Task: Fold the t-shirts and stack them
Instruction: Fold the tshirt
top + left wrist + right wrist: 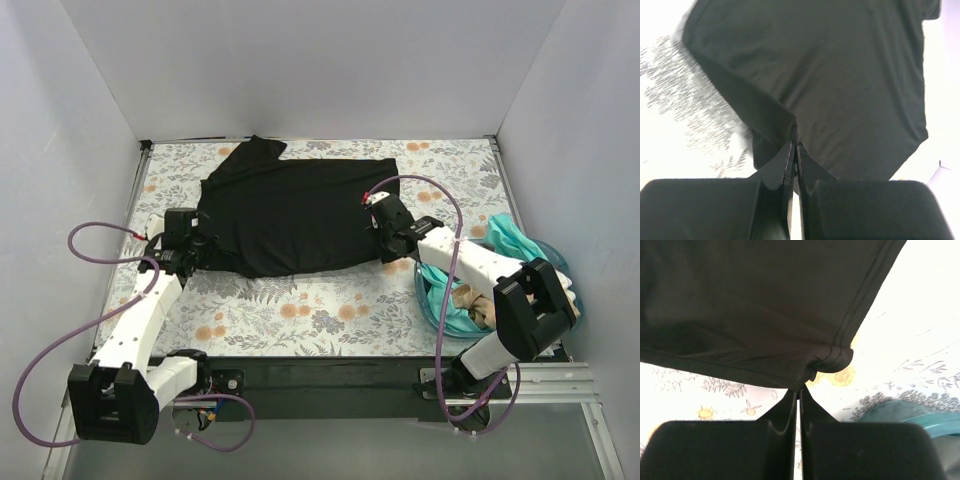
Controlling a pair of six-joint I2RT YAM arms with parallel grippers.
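Your black t-shirt [290, 215] lies spread flat on the far half of the floral worktop [300, 310], its long axis running left to right, roughly parallel to the near edge, with one sleeve poking toward the far-left corner. You have a hold on both ends of its near edge. The left gripper [795, 149] is pinched tight on the near-left corner, cloth bunching into a small peak between the closed fingers. The right gripper [799, 390] is clamped on the near-right corner, where the stitched hem curls over just above the fingertips.

What matters for your next move is that the whole body of the shirt lies beyond both grippers, toward the far edge, and the two grips sit about level with each other across the worktop. Judging from that, a lengthwise fold would mean lifting both corners together and carrying them away from you, over the shirt. Neither arm is nearer, so keep them in step or the edge will skew.

The teal t-shirt [510, 235] and tan t-shirt [470, 298] wait in the blue tub [440, 325] at the right edge, beside your right arm
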